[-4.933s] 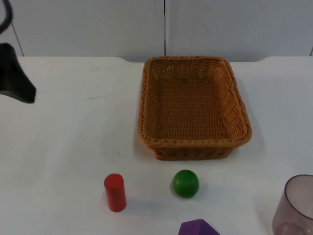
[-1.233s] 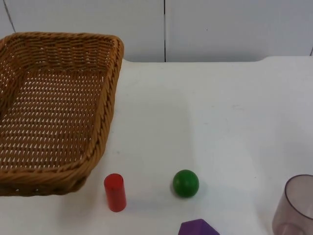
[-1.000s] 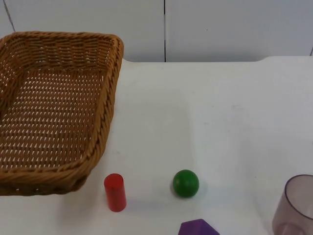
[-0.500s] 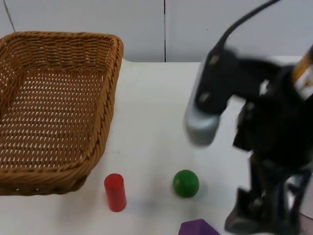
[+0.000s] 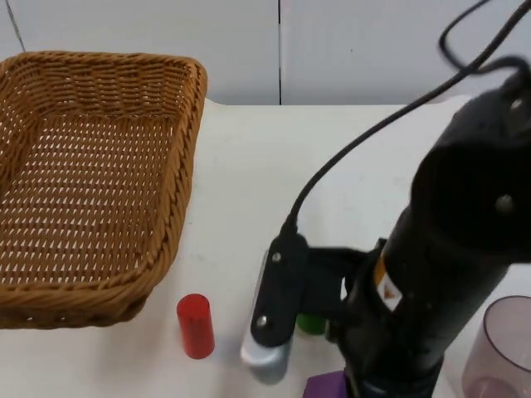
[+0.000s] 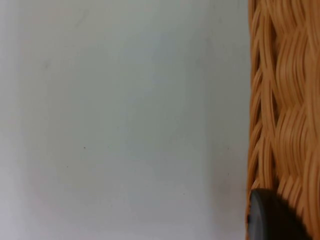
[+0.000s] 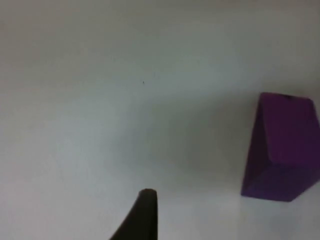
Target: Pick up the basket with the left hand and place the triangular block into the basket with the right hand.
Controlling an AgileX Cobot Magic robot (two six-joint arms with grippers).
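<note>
Right gripper [image 7: 145, 220]: you see one black fingertip above the white table [image 5: 249, 166], with the purple triangular block [image 7: 280, 147] lying off to one side of it, apart from it and not touching. You cannot tell from these views whether the fingers are wide or narrow. In the top view the right arm [image 5: 440, 274] reaches down over the near edge of the table and covers most of the block, of which a purple corner [image 5: 325, 386] shows beside the arm's base.

Block appearance: you find a solid purple wedge with flat faces, one sloping face lit lighter than the darker face below it. It rests on the table.

Left gripper [image 6: 270, 220]: its dark fingertip sits against the woven rim of the orange-brown wicker basket [image 5: 91, 182]. You cannot confirm the finger spacing. In the top view the basket is held up off the table at the left, well apart from the block.

Other items: a red cylinder [image 5: 195, 326] stands upright just in front of the basket; a green ball [image 5: 311, 323] is mostly hidden behind the arm; a translucent purple cup [image 5: 502, 348] stands at the right edge.

Markings: an orange-and-white label [image 5: 383, 286] is fixed to the right arm; its writing cannot be read.
</note>
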